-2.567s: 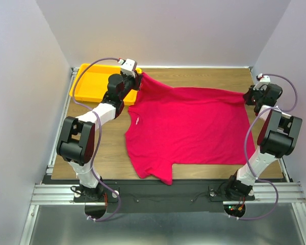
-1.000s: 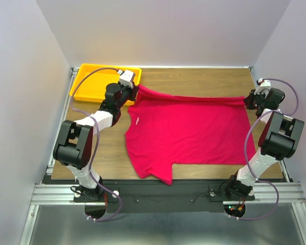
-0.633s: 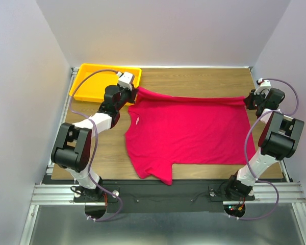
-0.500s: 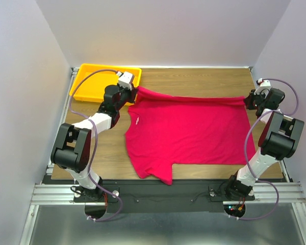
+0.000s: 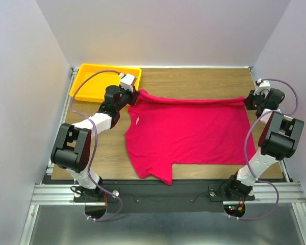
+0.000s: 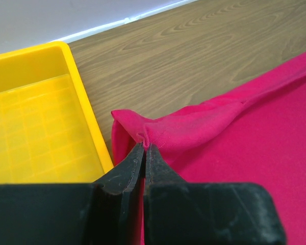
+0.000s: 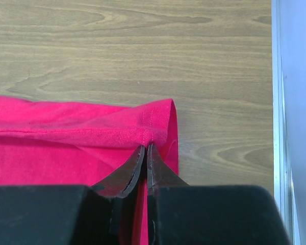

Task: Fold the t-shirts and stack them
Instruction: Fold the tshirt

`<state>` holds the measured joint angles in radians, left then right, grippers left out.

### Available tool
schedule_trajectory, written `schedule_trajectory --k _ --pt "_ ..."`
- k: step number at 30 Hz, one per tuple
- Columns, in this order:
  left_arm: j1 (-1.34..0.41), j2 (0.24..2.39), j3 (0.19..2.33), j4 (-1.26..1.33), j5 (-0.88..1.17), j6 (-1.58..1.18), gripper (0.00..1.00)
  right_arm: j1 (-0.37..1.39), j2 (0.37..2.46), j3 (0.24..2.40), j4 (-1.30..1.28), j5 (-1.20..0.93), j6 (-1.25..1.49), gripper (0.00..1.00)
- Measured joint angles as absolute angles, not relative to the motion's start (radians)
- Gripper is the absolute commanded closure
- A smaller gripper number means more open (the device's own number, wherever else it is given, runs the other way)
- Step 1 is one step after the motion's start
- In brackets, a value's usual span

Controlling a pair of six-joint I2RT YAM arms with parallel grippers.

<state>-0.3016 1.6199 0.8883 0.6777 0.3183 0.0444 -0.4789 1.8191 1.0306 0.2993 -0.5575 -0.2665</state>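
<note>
The bright crimson-pink short-sleeved cloth t-shirt [image 5: 188,130] is lying spread out on the brown wooden desk [image 5: 194,76], filling the middle from left to right. Its far edge is lying doubled over in a thin band. The left gripper [image 5: 134,94] is pinching the far left corner of that band, its jaws clamped on the cloth. The right gripper [image 5: 246,100] is pinching the far right corner, its jaws almost together on the hem.

I am guessing the 1st fold is just getting going, with 2 grippers holding the far edge. The next move is calling for the right gripper to open and let go of its corner, while the left keeps hold.

The left corner is sitting just beside the yellow plastic tray [image 5: 92,84], and the right corner is sitting near the right rim. Bare wood is showing on the far side. 1 sleeve is reaching the near edge.
</note>
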Motion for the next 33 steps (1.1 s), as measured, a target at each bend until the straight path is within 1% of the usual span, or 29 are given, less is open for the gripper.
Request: schedule_trajectory --k 4,8,9,12,14,15,17,19,21,23,28,31,33 --pt "-0.303 1.620 0.888 0.661 0.326 0.048 1.00 -0.479 1.819 1.031 0.296 -0.558 -0.273 0.88" --pt "-0.308 1.620 0.888 0.645 0.333 0.052 1.00 -0.479 1.819 1.029 0.292 -0.558 -0.286 0.82" --pt "-0.308 1.620 0.888 0.640 0.334 0.054 1.00 -0.479 1.819 1.026 0.293 -0.558 -0.292 0.75" --pt "-0.313 1.620 0.889 0.627 0.338 0.057 1.00 -0.479 1.816 1.010 0.289 -0.556 -0.304 0.66" --pt "-0.315 1.620 0.888 0.620 0.341 0.062 1.00 -0.479 1.808 0.996 0.281 -0.554 -0.313 0.57" --pt "-0.315 1.620 0.888 0.617 0.342 0.064 1.00 -0.480 1.798 0.987 0.273 -0.553 -0.319 0.50" --pt "-0.319 1.620 0.888 0.613 0.345 0.067 1.00 -0.480 1.776 0.976 0.262 -0.552 -0.325 0.41" --pt "-0.323 1.620 0.888 0.607 0.348 0.071 1.00 -0.483 1.745 0.971 0.249 -0.553 -0.335 0.26" --pt "-0.328 1.620 0.888 0.600 0.350 0.075 1.00 -0.486 1.711 0.971 0.246 -0.553 -0.340 0.16" --pt "-0.333 1.620 0.888 0.592 0.352 0.080 1.00 -0.487 1.681 0.971 0.233 -0.553 -0.342 0.11" --pt "-0.343 1.620 0.888 0.574 0.352 0.093 1.00 -0.488 1.642 0.987 0.178 -0.551 -0.330 0.11" --pt "-0.350 1.620 0.888 0.563 0.351 0.101 1.00 -0.488 1.648 1.030 0.094 -0.545 -0.289 0.12" --pt "-0.355 1.620 0.888 0.555 0.349 0.109 1.00 -0.489 1.660 1.068 0.046 -0.538 -0.255 0.16"
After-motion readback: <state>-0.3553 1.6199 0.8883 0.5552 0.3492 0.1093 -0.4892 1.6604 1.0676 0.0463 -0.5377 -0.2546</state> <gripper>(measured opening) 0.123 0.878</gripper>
